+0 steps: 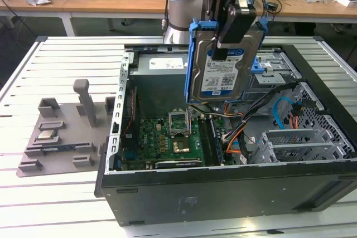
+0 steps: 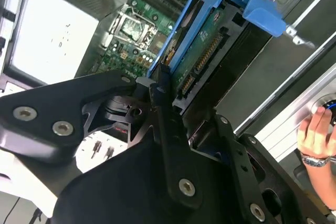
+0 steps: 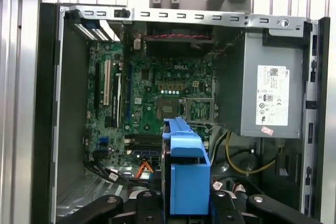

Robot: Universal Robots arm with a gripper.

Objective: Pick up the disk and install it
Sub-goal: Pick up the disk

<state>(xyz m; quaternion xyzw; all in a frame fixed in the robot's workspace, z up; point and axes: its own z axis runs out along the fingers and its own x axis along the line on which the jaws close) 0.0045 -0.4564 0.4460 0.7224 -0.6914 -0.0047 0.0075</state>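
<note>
Disk (image 1: pixel 226 65) held up in the air over the open computer case (image 1: pixel 223 199)

It's held upright, label side out in the exterior view, with the gripper (image 1: pixel 233 23) jaws clamped on its upper part. It's hung above the motherboard (image 1: pixel 167 137) inside the case, which is laid on its side on the slatted surface (image 1: pixel 56 193). Its blue carrier frame (image 3: pixel 186 177) is seen edge-on in the first wrist view.

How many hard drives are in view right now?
1: the disk, held upright in the end effector above the open computer case. Others may sit hidden in the bays.
</note>
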